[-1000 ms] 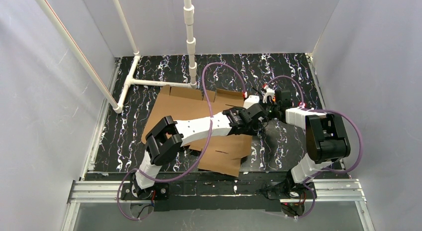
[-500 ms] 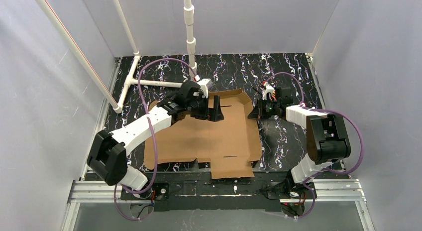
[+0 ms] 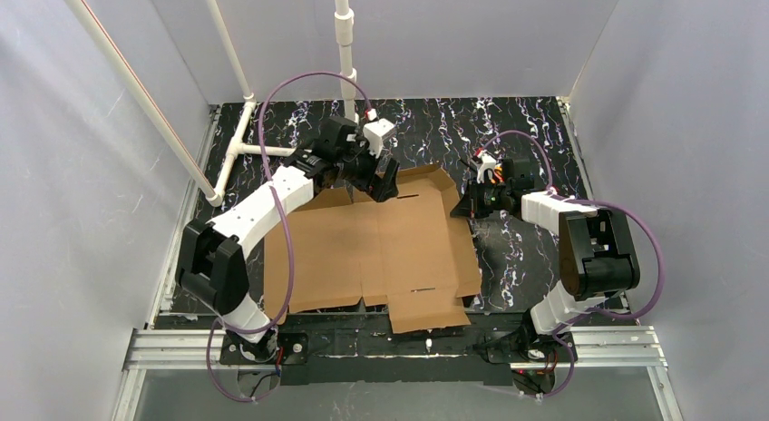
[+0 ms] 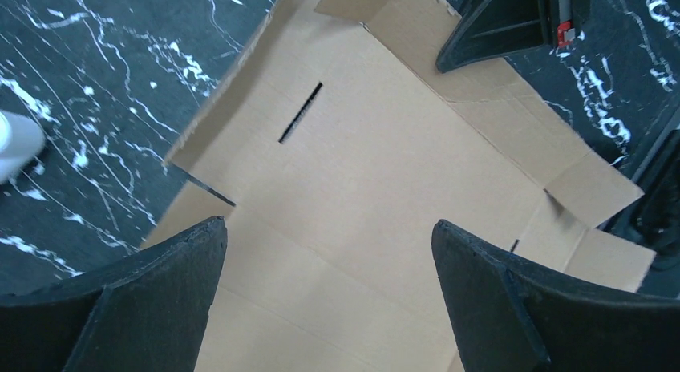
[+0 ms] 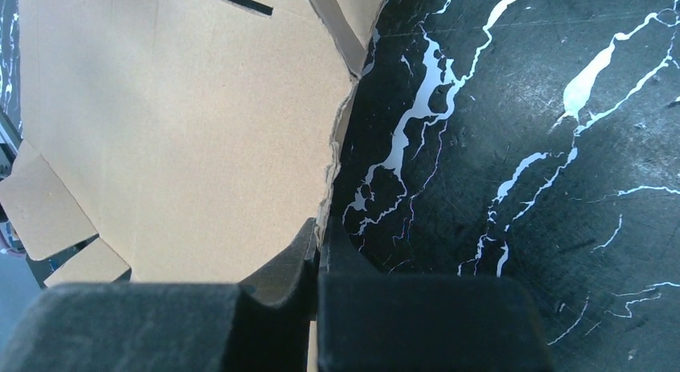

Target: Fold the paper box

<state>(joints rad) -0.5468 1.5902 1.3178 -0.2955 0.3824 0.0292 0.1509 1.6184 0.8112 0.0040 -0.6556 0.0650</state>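
Black white-veined marbled table (image 3: 526, 131): carries everything.

Plain brown corrugated cardboard mailer-box blank, i.e. the paper box (image 3: 363, 249): lies opened out and mostly flat mid-table. A slotted tab on its near side reaches the table's near edge. The far-right panel has a narrow slot, and its small edge flaps tilt up a little. In the left wrist view (image 4: 385, 171) that panel's left corner looks slightly lifted, with a shadow under it.

White plastic pipe frame (image 3: 272, 151): its T-joint foot is on the table just beyond the box's far-left corner.

Left white-and-black arm (image 3: 263, 203): runs along the box's left side and reaches over its far edge.

Right white-and-black arm (image 3: 589, 249): stands off the box's right side, with the wrist pointing at the box's far-right edge.

Left gripper (image 3: 385, 181): hangs above the slotted far panel. The jaws are spread wide and hold nothing. The wrist view (image 4: 327, 228) shows bare cardboard between the black fingers (image 4: 160, 284).

Right gripper (image 3: 464, 206): sits at the box's right edge. The jaws are pressed together, and the cardboard's torn-looking edge runs into the seam between the pads (image 5: 317, 248), so it pinches the box edge (image 5: 176, 131).
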